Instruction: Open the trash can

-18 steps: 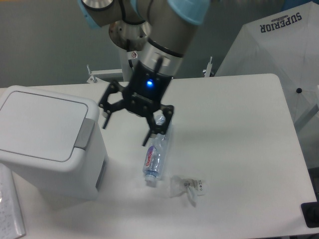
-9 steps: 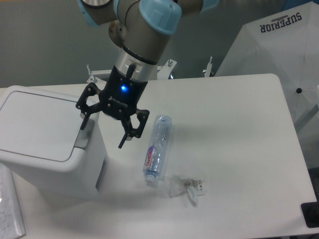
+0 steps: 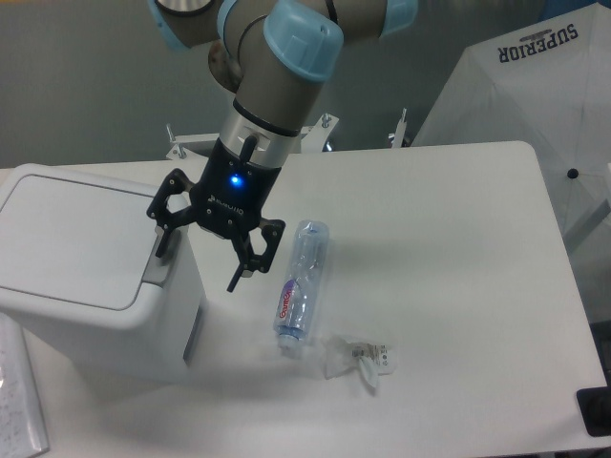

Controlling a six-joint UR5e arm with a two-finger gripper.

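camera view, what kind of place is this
Probably a robotics lab or test room: a robot arm's hand over a white table set with a trash can and a plastic bottle.

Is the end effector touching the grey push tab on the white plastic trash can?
Cannot tell: in the fixed camera view, one finger overlaps the tab, hiding any contact or gap.
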